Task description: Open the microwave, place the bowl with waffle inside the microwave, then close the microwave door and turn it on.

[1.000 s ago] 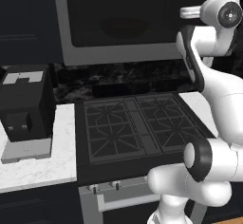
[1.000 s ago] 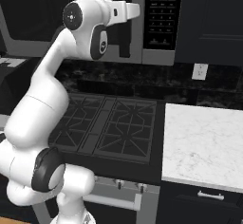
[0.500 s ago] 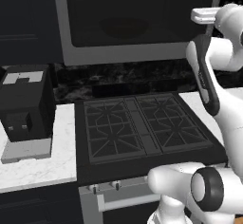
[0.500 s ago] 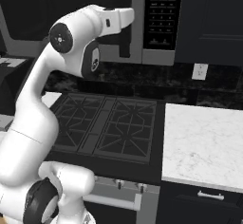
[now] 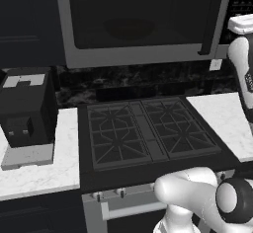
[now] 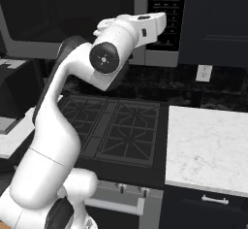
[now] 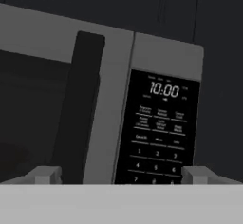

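Note:
The microwave [image 5: 138, 24] hangs above the stove with its door [image 7: 42, 104] shut. In the hand view the black bar handle [image 7: 78, 109] stands left of centre and the black button panel [image 7: 159, 133] right of centre, its display lit. My gripper [image 7: 118, 176] is open, facing the strip between handle and panel from a short way off, with nothing between its fingertips [image 7: 45, 174]. In the right base view my white hand [image 6: 152, 24] reaches toward the panel [image 6: 167, 5]. The bowl with waffle is out of view.
A black gas stove [image 5: 148, 131] lies below the microwave. A black coffee machine [image 5: 27, 106] stands on the left marble counter. A marble counter [image 6: 208, 145] lies right of the stove, with a wall outlet [image 6: 203, 73] above it. Dark cabinets flank the microwave.
The arm's elbow has dropped and the hand has drawn back and right, away from the microwave's handle and panel. The jaws stay open.

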Available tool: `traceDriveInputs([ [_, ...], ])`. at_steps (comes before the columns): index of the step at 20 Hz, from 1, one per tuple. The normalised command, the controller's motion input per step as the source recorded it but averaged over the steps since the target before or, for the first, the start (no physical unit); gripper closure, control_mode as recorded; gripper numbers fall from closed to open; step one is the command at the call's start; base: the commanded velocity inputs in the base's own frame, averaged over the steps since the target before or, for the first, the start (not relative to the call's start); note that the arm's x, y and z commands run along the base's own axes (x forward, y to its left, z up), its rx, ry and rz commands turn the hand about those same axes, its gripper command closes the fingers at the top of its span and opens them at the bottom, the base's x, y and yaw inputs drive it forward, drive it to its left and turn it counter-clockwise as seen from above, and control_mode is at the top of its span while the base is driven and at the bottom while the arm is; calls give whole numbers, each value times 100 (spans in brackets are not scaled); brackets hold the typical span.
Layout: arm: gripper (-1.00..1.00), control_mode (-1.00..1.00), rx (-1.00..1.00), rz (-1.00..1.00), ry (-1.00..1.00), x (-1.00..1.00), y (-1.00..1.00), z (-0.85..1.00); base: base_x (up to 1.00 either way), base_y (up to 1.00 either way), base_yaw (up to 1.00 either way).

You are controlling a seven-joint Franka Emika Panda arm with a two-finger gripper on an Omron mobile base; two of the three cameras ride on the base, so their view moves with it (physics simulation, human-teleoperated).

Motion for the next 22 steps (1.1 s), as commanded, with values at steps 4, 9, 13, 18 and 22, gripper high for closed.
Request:
traceDriveInputs([
  [4,-100,-100,-24,0,0,-2,-62,-15,0,0,0],
  [9,-100,-100,-15,0,0,0,-37,-42,0,0,0],
  [13,-100,-100,-3,-4,2,0,-17,-65,0,0,0],
  [18,-100,-100,0,-6,4,0,-27,-37,0,0,0],
  [22,-100,-100,-1,-2,0,0,-15,-9,0,0,0],
])
